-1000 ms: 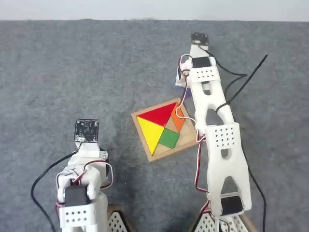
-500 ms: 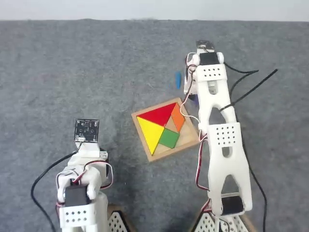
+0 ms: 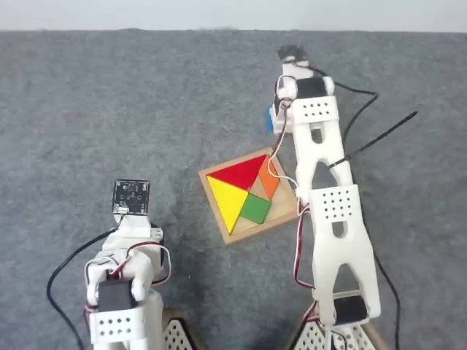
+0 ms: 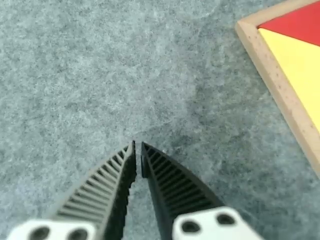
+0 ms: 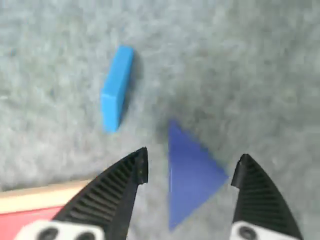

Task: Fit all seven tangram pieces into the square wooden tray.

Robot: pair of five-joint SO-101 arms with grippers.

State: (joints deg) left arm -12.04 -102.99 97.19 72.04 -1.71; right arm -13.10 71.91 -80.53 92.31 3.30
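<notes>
Left arm [image 3: 120,292] sits at the near left of the grey felt mat [image 3: 109,109], well apart from the tray. In its wrist view, the left gripper [image 4: 138,149] points down at bare mat. Its fingers are together with only a hairline slit between the tips, holding nothing. The tray corner lies off to one side of them, not touching.

The wooden tray [image 3: 283,210] sits mid-table, rotated so a corner points toward the arms. Four pieces lie flat in it:
- the red triangle [image 3: 239,175] on the far side
- the yellow triangle [image 3: 228,200] on the left side, touching the red one
- the green square [image 3: 255,209] near the middle, against the yellow one
- the orange piece [image 3: 269,181] to the right of the red one, partly under the arm

Bare wood shows along the near-right side of the tray.

Right arm [image 3: 332,211] stretches past the tray's right corner to the far side. In its wrist view, the right gripper [image 5: 194,155] has its fingers wide apart, with the dark blue triangle [image 5: 192,182] flat on the mat between them. Cannot tell if either finger touches it. The light blue piece [image 5: 116,87] stands on its edge near the triangle and outside the fingers. In the high view it peeks out at the arm's left edge [image 3: 268,121]. Both blue pieces are outside the tray, beyond its far corner.
</notes>
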